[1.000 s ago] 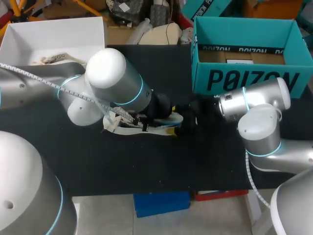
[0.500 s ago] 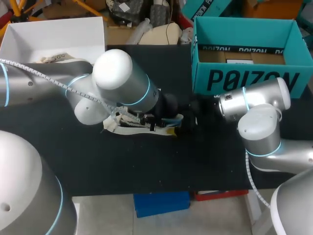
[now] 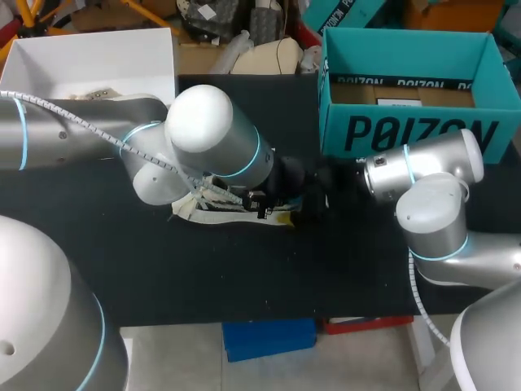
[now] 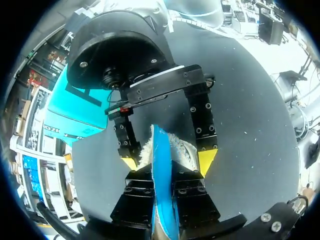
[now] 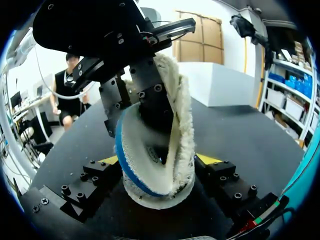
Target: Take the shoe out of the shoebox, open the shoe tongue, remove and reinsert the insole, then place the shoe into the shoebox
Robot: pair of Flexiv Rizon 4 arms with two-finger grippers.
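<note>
My left gripper is clamped on the blue insole, which stands on edge in the fluffy opening of the shoe. My right gripper grips the shoe's end, one yellow tip pressed on each side. The shoe lies mid black table, outside the teal shoebox.

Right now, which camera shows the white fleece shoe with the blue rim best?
The right wrist view: the white fleece shoe fills it, with its opening and blue rim plain. The left wrist view shows just its thin blue edge and some fleece, end-on. In the head view my left arm covers most of it.
</note>
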